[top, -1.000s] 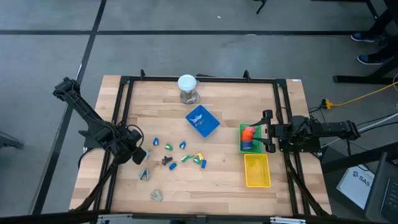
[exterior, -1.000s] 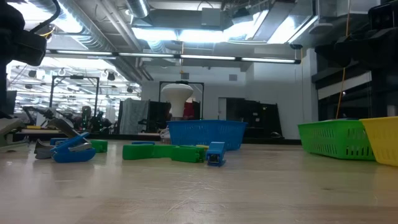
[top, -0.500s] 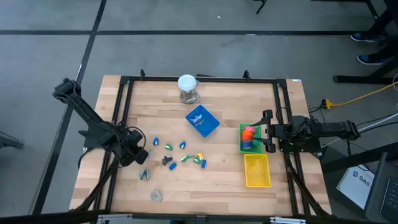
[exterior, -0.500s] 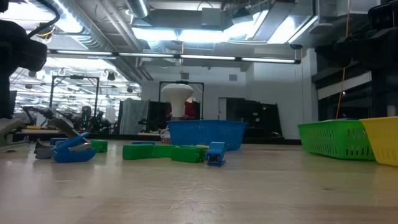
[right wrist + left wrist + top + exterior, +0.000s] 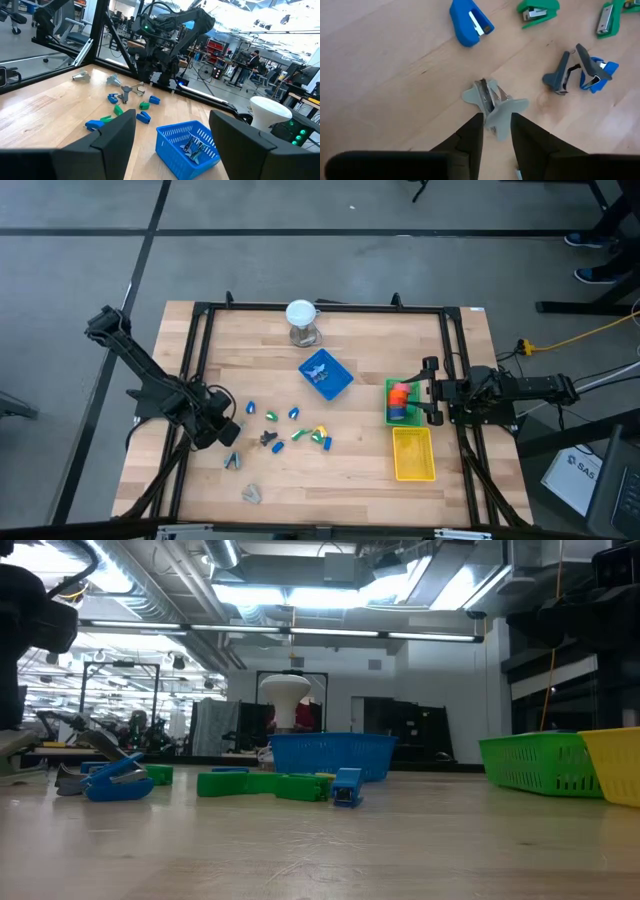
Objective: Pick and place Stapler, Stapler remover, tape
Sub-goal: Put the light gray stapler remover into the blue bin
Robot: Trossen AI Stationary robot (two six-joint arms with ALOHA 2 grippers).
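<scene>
Since a second ago the left hand [image 5: 494, 131] has narrowed around a grey staple remover [image 5: 492, 102] between its fingers; grip unconfirmed. Tape [image 5: 399, 393] fills the green basket [image 5: 390, 418] beside the part-open right hand [image 5: 428, 391]; staplers [image 5: 321, 437] remain on the desk [image 5: 350, 480].

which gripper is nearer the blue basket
Right, narrowly. The blue basket sits mid-table; the right gripper hovers at the green basket to its right, the left gripper farther off toward the table's left, over a grey staple remover.

Bright, even overhead light; ceiling lamps glare, shadows soft.
</scene>
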